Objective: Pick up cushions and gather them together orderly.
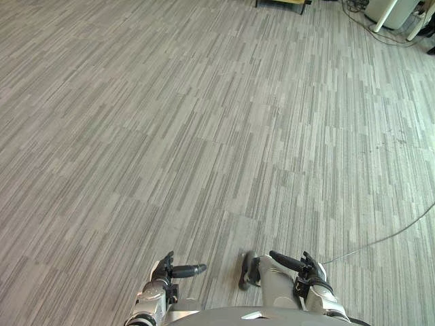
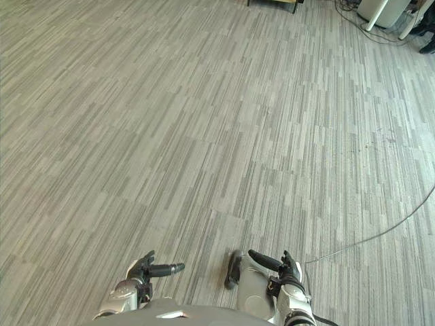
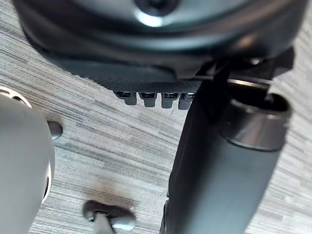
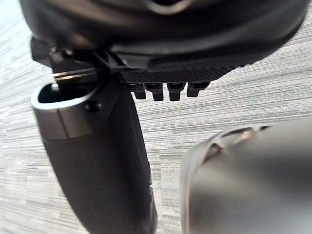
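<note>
Two hands, the left hand (image 1: 165,270) and the right hand (image 1: 304,266), hang low near the body above the striped carpet (image 1: 204,136). Their fingers are relaxed, their thumbs stick out, and they grasp nothing, a posture that probably suits walking and searching. Where the cushions lie cannot be told. White furniture legs (image 1: 380,19) stand at the far edge, so the next step is likely to turn and look around.

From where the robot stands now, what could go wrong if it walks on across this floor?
A thin grey cable crosses the carpet close to the right hand; stepping that way might snag it. More cables lie by the white table legs far ahead, probably another tripping spot.
</note>
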Tool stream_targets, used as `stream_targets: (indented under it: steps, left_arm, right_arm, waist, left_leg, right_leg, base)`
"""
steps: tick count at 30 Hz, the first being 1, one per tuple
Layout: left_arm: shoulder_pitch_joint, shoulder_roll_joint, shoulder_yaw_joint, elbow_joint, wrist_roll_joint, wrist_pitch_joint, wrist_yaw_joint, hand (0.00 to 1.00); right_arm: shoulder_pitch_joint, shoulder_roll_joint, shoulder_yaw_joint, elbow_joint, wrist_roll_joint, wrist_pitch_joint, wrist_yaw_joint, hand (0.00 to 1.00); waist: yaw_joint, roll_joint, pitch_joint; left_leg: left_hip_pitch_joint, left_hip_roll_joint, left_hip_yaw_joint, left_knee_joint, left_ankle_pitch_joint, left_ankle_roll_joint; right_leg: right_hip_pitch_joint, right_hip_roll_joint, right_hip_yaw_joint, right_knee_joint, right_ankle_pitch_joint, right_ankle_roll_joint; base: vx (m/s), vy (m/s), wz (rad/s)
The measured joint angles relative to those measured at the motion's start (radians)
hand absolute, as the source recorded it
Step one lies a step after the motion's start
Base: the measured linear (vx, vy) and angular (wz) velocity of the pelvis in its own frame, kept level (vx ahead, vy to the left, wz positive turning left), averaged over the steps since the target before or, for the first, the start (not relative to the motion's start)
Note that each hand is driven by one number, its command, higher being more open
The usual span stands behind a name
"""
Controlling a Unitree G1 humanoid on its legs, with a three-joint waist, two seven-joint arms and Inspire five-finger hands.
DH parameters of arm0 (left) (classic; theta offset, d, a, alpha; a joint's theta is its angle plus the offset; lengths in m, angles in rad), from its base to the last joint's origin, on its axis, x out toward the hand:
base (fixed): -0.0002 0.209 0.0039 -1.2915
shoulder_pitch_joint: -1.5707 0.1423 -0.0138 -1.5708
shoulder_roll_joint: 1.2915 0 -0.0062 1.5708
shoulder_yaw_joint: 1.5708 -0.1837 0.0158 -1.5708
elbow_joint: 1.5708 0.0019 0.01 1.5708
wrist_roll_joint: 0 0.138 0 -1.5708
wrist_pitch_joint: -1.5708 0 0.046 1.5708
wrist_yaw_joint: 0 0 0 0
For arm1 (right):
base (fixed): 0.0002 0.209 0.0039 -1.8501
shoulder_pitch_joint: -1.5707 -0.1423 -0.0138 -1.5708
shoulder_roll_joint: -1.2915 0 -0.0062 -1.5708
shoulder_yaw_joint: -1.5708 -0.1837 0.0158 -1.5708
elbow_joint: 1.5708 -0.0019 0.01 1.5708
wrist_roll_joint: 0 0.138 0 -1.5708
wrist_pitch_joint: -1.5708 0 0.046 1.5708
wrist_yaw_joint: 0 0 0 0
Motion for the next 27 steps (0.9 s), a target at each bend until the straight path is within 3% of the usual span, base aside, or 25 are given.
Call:
stream_targets:
  steps: [2, 4, 5, 7, 9, 11, 12, 13, 14, 15, 17, 19, 20, 21, 22, 23, 24, 25, 26, 27]
  left_arm:
    - [0.000, -0.002, 0.005, 0.000, 0.000, 0.000, 0.000, 1.00]
    - [0.003, -0.007, 0.040, -0.018, 0.001, -0.001, 0.000, 1.00]
    - [0.004, -0.013, 0.068, -0.040, 0.001, -0.001, 0.000, 1.00]
    - [0.009, -0.012, 0.089, -0.090, 0.003, -0.010, 0.003, 1.00]
    - [0.009, -0.014, 0.081, -0.124, 0.007, -0.025, 0.002, 1.00]
    - [0.007, -0.016, 0.082, -0.133, 0.007, -0.022, -0.001, 1.00]
    - [0.008, -0.013, 0.082, -0.131, 0.007, -0.021, -0.001, 1.00]
    - [0.015, -0.013, 0.082, -0.129, 0.005, -0.020, 0.001, 1.00]
    - [0.012, -0.011, 0.083, -0.127, -0.006, -0.021, 0.007, 1.00]
    - [0.006, -0.012, 0.082, -0.122, -0.005, -0.023, 0.009, 1.00]
    - [-0.016, 0.012, 0.082, -0.096, -0.004, -0.021, 0.004, 1.00]
    - [-0.017, 0.019, 0.081, -0.093, -0.004, -0.020, 0.002, 1.00]
    - [-0.011, 0.027, 0.080, -0.091, -0.004, -0.020, 0.004, 1.00]
    - [-0.007, 0.029, 0.078, -0.089, -0.003, -0.019, 0.004, 1.00]
    - [-0.004, 0.040, 0.066, -0.074, -0.002, -0.017, 0.004, 1.00]
    - [-0.004, 0.051, 0.041, -0.051, -0.002, -0.012, 0.004, 1.00]
    - [-0.001, 0.051, 0.038, -0.047, -0.002, -0.008, 0.004, 1.00]
    - [0.003, 0.045, 0.038, -0.044, -0.002, -0.004, 0.004, 1.00]
    - [0.000, 0.035, 0.038, -0.043, -0.003, -0.002, 0.005, 1.00]
    - [0.002, 0.033, 0.038, -0.043, -0.004, -0.002, 0.005, 1.00]
  right_arm:
    - [0.004, 0.000, -0.024, 0.016, 0.004, 0.011, 0.000, 1.00]
    - [0.034, 0.014, -0.034, 0.008, 0.007, 0.018, -0.007, 1.00]
    - [0.047, 0.024, -0.030, -0.002, 0.017, 0.017, -0.015, 1.00]
    - [0.060, 0.045, -0.029, -0.009, 0.027, 0.015, -0.019, 1.00]
    - [0.060, 0.051, -0.035, -0.004, 0.053, 0.015, -0.021, 1.00]
    - [0.045, 0.054, -0.039, -0.001, 0.056, 0.017, -0.023, 1.00]
    - [0.043, 0.056, -0.039, 0.000, 0.056, 0.018, -0.023, 1.00]
    - [0.042, 0.058, -0.039, 0.002, 0.056, 0.015, -0.023, 1.00]
    - [0.040, 0.055, -0.038, 0.018, 0.055, 0.015, -0.023, 1.00]
    - [0.035, 0.056, -0.037, 0.029, 0.055, 0.018, -0.023, 1.00]
    - [0.023, 0.073, -0.038, 0.046, 0.051, 0.021, -0.021, 1.00]
    - [0.034, 0.074, -0.038, 0.052, 0.044, 0.022, -0.021, 1.00]
    - [0.045, 0.077, -0.038, 0.052, 0.031, 0.022, -0.020, 1.00]
    - [0.050, 0.079, -0.038, 0.052, 0.024, 0.023, -0.017, 1.00]
    - [0.056, 0.080, -0.038, 0.051, 0.014, 0.022, -0.013, 1.00]
    - [0.053, 0.079, -0.043, 0.042, 0.019, 0.023, -0.004, 1.00]
    - [0.051, 0.073, -0.037, 0.027, 0.013, 0.022, -0.003, 1.00]
    - [0.048, 0.071, -0.037, 0.009, 0.006, 0.016, 0.003, 1.00]
    - [0.041, 0.068, -0.036, -0.008, 0.005, 0.014, 0.008, 1.00]
    - [0.040, 0.066, -0.036, -0.011, 0.005, 0.013, 0.010, 1.00]
  waist:
    - [-0.007, 0.004, 0.000]
    - [-0.013, 0.002, 0.005]
    - [-0.009, 0.005, 0.005]
    - [0.008, -0.019, 0.013]
    - [0.021, -0.023, 0.013]
    - [0.034, -0.022, 0.017]
    - [0.034, -0.023, 0.018]
    - [0.045, -0.022, 0.018]
    - [0.077, -0.019, 0.017]
    - [0.087, -0.020, 0.016]
    - [0.064, -0.066, 0.015]
    - [0.064, -0.081, 0.010]
    - [0.067, -0.102, 0.014]
    - [0.063, -0.113, 0.011]
    - [0.054, -0.123, 0.005]
    - [0.042, -0.126, 0.002]
    - [0.027, -0.125, 0.001]
    - [0.023, -0.103, 0.009]
    - [0.021, -0.078, 0.013]
    - [0.021, -0.071, 0.011]
  left_leg:
    - [-0.023, 0.014, -0.029, 0.098, 0.048, -0.016]
    - [-0.168, 0.055, -0.107, 0.496, 0.188, -0.026]
    - [-0.254, 0.086, -0.097, 0.697, 0.146, -0.001]
    - [-0.362, 0.091, -0.070, 0.808, 0.085, 0.002]
    - [-0.489, 0.069, -0.022, 0.722, 0.028, 0.007]
    - [-0.562, -0.004, -0.001, 0.412, 0.012, 0.011]
    - [-0.565, -0.021, -0.006, 0.329, 0.022, 0.010]
    - [-0.564, -0.068, -0.025, 0.048, 0.107, -0.008]
    - [-0.564, -0.090, -0.055, -0.023, 0.247, -0.011]
    - [-0.552, -0.099, -0.061, -0.029, 0.304, 0.012]
    - [-0.545, -0.131, -0.062, 0.010, 0.266, 0.062]
    - [-0.534, -0.132, -0.053, 0.078, 0.194, 0.080]
    - [-0.466, -0.136, -0.028, 0.109, 0.115, 0.073]
    - [-0.435, -0.141, -0.020, 0.112, 0.086, 0.075]
    - [-0.386, -0.148, -0.014, 0.113, 0.042, 0.078]
    - [-0.324, -0.151, -0.014, 0.112, 0.009, 0.083]
    - [-0.278, -0.150, -0.016, 0.099, -0.008, 0.087]
    - [-0.190, -0.135, -0.019, 0.044, -0.016, 0.087]
    - [-0.100, -0.094, -0.015, -0.018, -0.016, 0.086]
    - [-0.083, -0.081, -0.015, -0.028, -0.016, 0.086]
  right_leg:
    - [0.047, 0.011, -0.006, -0.015, -0.026, -0.003]
    - [0.191, 0.040, -0.010, -0.113, -0.042, -0.008]
    - [0.278, 0.062, -0.008, -0.168, -0.044, -0.010]
    - [0.390, 0.070, 0.000, -0.253, -0.045, -0.013]
    - [0.471, 0.072, 0.013, -0.343, -0.042, -0.008]
    - [0.543, 0.066, 0.039, -0.410, -0.042, -0.005]
    - [0.555, 0.063, 0.045, -0.423, -0.043, -0.002]
    - [0.591, 0.061, 0.073, -0.471, -0.045, 0.010]
    - [0.612, 0.061, 0.119, -0.504, -0.050, 0.031]
    - [0.625, 0.056, 0.149, -0.512, -0.049, 0.035]
    - [0.613, 0.010, 0.184, -0.455, -0.042, 0.047]
    - [0.581, -0.005, 0.226, -0.318, -0.048, 0.072]
    - [0.501, -0.033, 0.253, -0.042, -0.039, 0.113]
    - [0.453, -0.049, 0.251, 0.098, -0.002, 0.172]
    - [0.368, -0.083, 0.246, 0.311, 0.076, 0.240]
    - [0.287, -0.116, 0.229, 0.477, 0.059, 0.214]
    - [0.244, -0.137, 0.196, 0.530, 0.030, 0.171]
    - [0.179, -0.152, 0.134, 0.523, -0.020, 0.122]
    - [0.121, -0.130, 0.066, 0.412, -0.064, 0.088]
    - [0.099, -0.120, 0.050, 0.365, -0.070, 0.086]
  base:
    - [0.46, -0.306, 0.02]
    - [0.55, -0.343, 0.04]
    - [0.40, -0.223, -0.13]
    - [0.28, -0.146, -0.14]
    - [0.33, -0.129, -0.22]
    - [0.41, -0.051, -0.32]
    - [0.51, 0.030, -0.41]
    - [0.46, 0.066, -0.72]
    - [0.58, 0.080, -0.93]
    - [0.53, 0.045, -0.72]
    - [0.58, 0.021, -0.12]
    - [0.52, 0.021, -0.15]
    - [0.53, -0.002, -0.34]
    - [0.43, -0.007, -0.40]
    - [0.43, -0.030, -0.22]
    - [0.45, -0.049, -0.12]
    - [0.67, -0.097, -0.07]
    - [0.80, -0.195, -0.09]
    - [0.69, -0.215, -0.09]
    - [0.70, -0.284, 0.08]
